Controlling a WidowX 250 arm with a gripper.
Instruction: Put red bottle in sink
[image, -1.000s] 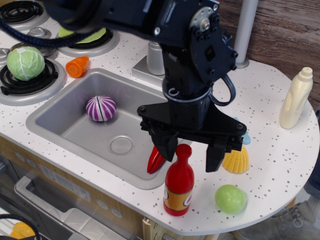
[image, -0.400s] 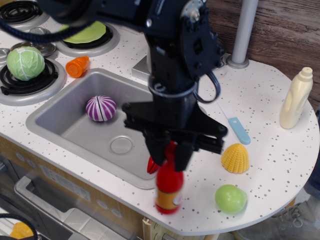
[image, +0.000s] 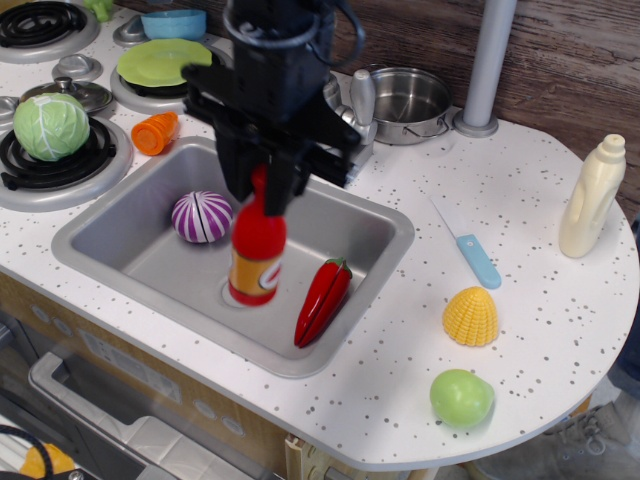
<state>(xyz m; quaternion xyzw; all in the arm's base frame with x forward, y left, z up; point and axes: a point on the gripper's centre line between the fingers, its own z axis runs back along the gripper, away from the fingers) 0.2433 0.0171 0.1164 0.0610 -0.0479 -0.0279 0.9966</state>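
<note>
1. Gripper (image: 263, 190) clamped on the neck of the red bottle (image: 256, 250), jaws closed just below the cap.
2. Bottle upright, over the sink (image: 380, 225) by the drain.
3. Beside it in the basin: purple onion (image: 201, 217) left, red chili pepper (image: 323, 300) right.
4. On the bench (image: 540, 310): corn (image: 471, 317), green ball (image: 462, 398), cream bottle (image: 591, 198).

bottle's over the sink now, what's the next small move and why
Probably lower a little, then open. The gripper is shut on the red bottle by its neck, and the bottle hangs over the sink near the drain, between the purple onion and the chili pepper. Whether its base touches the floor is unclear.
</note>
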